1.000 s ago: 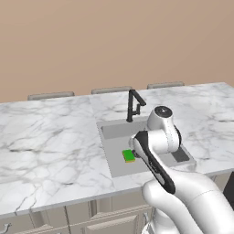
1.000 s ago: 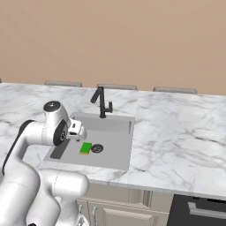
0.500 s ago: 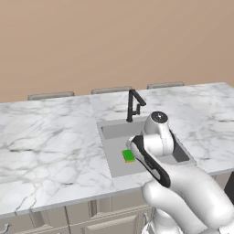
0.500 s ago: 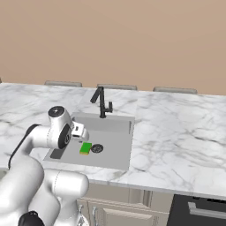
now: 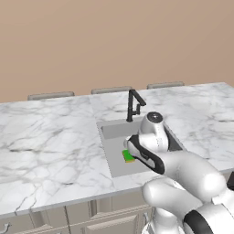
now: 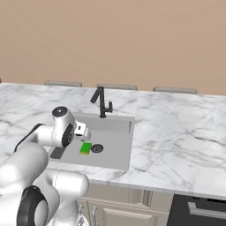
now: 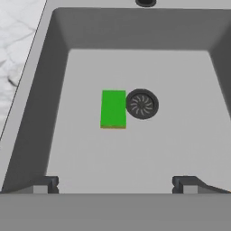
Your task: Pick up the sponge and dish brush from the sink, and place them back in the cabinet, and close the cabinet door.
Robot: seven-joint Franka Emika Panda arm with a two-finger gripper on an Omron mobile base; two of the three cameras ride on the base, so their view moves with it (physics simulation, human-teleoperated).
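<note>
My pincer (image 7: 115,185) is spread wide, holding nothing, hanging over the sink (image 7: 54,117) with its tips apart above the near floor. I count one sponge (image 7: 113,108) lying flat on the basin floor, just beside the round drain (image 7: 142,103). One black faucet (image 6: 102,102) stands on the marble surface (image 6: 176,128) behind the sink.

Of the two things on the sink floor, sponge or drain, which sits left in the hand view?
The sponge, the bright green rectangle; the round dark drain sits just right of it.
</note>
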